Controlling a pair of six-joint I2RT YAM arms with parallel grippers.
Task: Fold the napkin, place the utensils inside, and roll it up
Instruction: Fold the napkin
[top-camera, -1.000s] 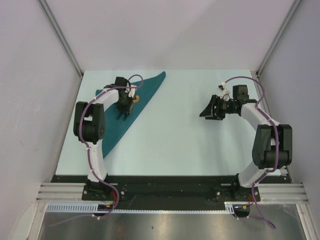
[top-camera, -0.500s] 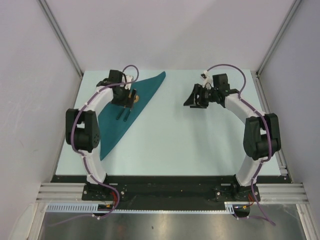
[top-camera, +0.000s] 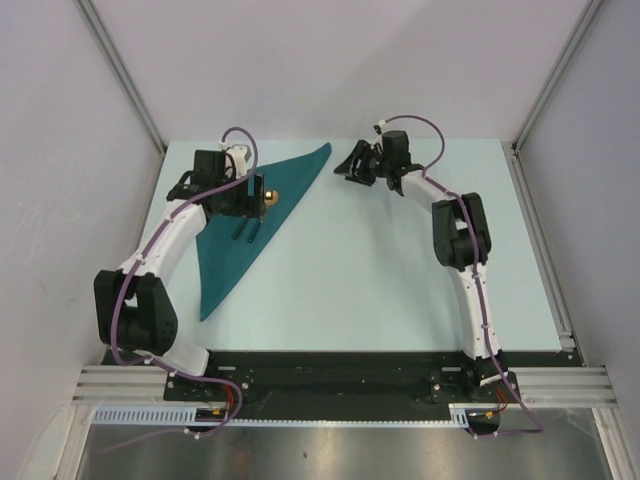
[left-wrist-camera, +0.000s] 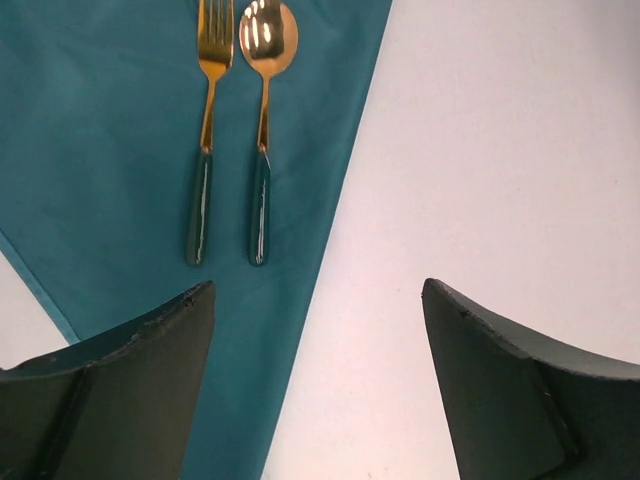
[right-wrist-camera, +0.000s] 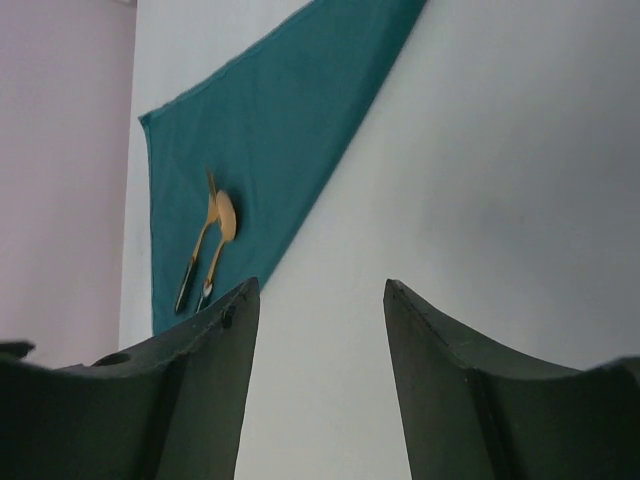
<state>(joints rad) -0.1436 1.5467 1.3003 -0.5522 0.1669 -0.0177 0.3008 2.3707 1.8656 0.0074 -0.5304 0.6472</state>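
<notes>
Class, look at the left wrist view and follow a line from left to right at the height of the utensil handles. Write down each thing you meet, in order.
napkin → fork → spoon → a narrow strip of napkin again → bare table

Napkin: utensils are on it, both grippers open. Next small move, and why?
Probably lower the right gripper onto the napkin's far tip and pinch it to start the roll. Fork and spoon lie side by side on the folded cloth; the left gripper is open, holding nothing; the right hovers open beside that tip.
</notes>
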